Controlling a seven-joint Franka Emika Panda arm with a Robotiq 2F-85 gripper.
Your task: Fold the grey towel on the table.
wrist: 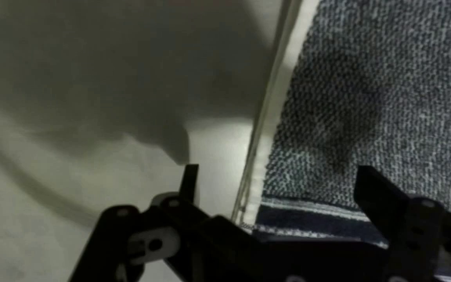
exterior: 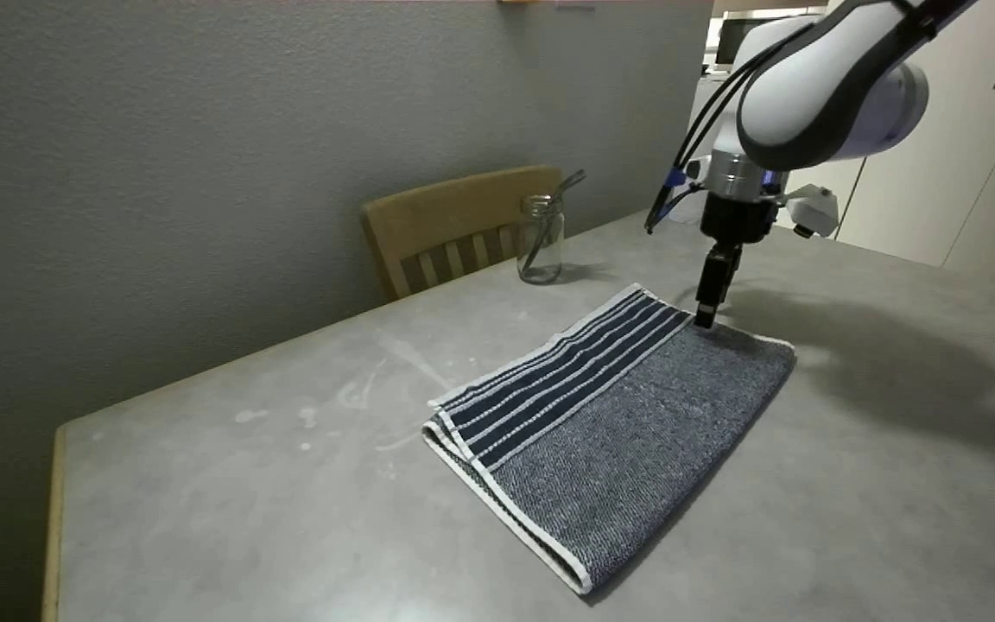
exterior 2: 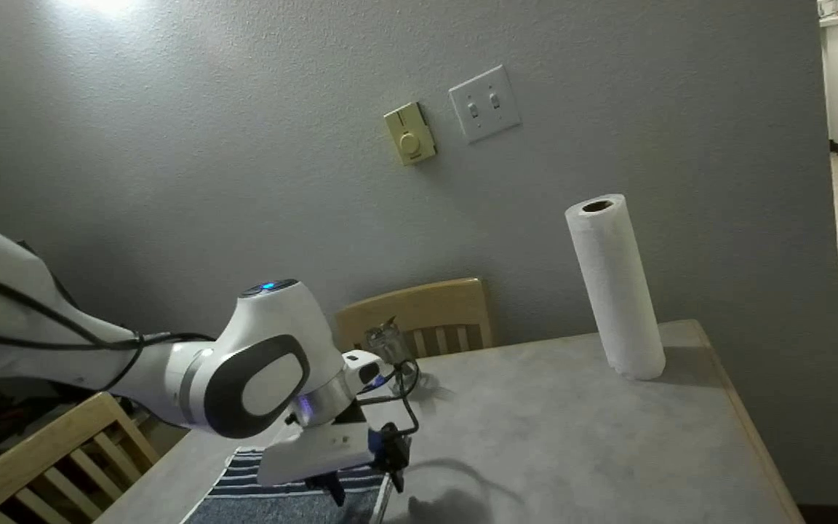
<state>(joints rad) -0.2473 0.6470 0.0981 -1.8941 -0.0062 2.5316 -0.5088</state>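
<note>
Spread wide and empty, the black two-fingered gripper (wrist: 276, 170) straddles the far-right edge of the folded dark grey terry towel (exterior: 627, 432) on the light grey concrete-looking table (exterior: 247, 501), presumably for pinching.

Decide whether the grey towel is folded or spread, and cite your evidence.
Folded: in an exterior view, the grey towel shows stacked, pale-edged layers along one side.

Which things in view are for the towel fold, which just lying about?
For the job:
striped grey towel
table beneath it
tool, open

Just about:
glass jar, slim item inside
paper towel roll
two wooden chairs
</note>
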